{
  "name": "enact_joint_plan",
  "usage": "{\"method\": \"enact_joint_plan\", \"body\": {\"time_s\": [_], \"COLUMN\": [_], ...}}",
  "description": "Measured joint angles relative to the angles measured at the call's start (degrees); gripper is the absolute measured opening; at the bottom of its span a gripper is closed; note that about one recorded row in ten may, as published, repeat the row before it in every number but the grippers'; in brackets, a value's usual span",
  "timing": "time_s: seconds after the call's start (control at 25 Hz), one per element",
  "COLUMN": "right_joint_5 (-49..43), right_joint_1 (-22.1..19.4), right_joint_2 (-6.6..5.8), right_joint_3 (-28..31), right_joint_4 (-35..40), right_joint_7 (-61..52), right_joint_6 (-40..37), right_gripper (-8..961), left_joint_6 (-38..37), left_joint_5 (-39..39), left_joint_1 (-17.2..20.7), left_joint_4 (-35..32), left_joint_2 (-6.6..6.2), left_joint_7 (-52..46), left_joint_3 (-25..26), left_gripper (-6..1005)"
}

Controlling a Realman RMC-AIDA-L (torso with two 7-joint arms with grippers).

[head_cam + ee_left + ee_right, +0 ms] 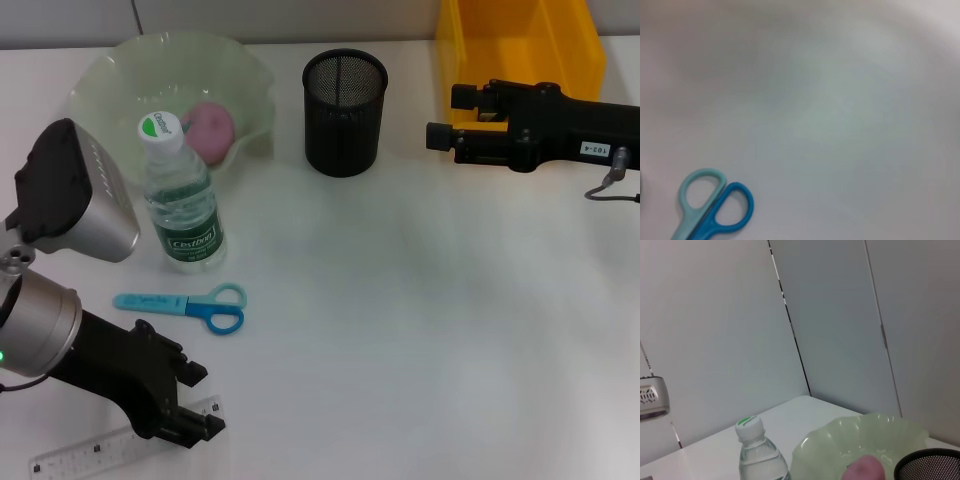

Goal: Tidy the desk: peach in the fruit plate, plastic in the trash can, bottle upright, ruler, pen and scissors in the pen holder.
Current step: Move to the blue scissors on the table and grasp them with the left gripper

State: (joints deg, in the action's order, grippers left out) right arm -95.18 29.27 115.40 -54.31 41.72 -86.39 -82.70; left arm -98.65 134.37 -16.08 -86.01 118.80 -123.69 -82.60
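Bright even light; sharp, in-focus scissors (710,207).

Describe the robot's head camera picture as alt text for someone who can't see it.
A white desk seen from above: an upright water bottle beside a pale green fruit plate holding a pink peach, with blue scissors lying in front. A black mesh pen holder and a yellow bin stand behind. The left claw hovers over a clear ruler; the right claw hangs by the bin.

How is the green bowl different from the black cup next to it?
The fruit plate is pale green, wide, shallow and wavy-edged; the pen holder is black mesh, narrow, tall and straight-sided. The fruit plate holds a pink peach; nothing shows in the pen holder. Both are round, open on top and stand at the back of the table.
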Motion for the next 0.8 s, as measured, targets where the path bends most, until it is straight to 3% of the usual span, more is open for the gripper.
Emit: {"method": "enact_joint_plan", "body": {"time_s": [0.24,0.68,0.8], "right_joint_5": [0.0,-0.01,-0.01], "right_joint_1": [0.26,0.89,0.94], "right_joint_2": [0.0,0.0,0.0], "right_joint_3": [0.61,0.7,0.7], "right_joint_4": [0.07,0.17,0.15], "right_joint_7": [0.0,0.0,-0.01], "right_joint_6": [0.0,0.03,0.11], "right_gripper": [787,787,787], "left_joint_6": [-2.31,-5.76,-6.71], "left_joint_5": [-0.65,6.04,5.78], "left_joint_1": [-2.28,-11.65,-12.56], "left_joint_4": [-0.39,1.42,1.34], "left_joint_2": [-0.11,0.05,0.09], "left_joint_7": [-1.08,-6.0,-7.09], "left_joint_3": [1.16,1.77,1.95], "left_gripper": [627,640,642]}}
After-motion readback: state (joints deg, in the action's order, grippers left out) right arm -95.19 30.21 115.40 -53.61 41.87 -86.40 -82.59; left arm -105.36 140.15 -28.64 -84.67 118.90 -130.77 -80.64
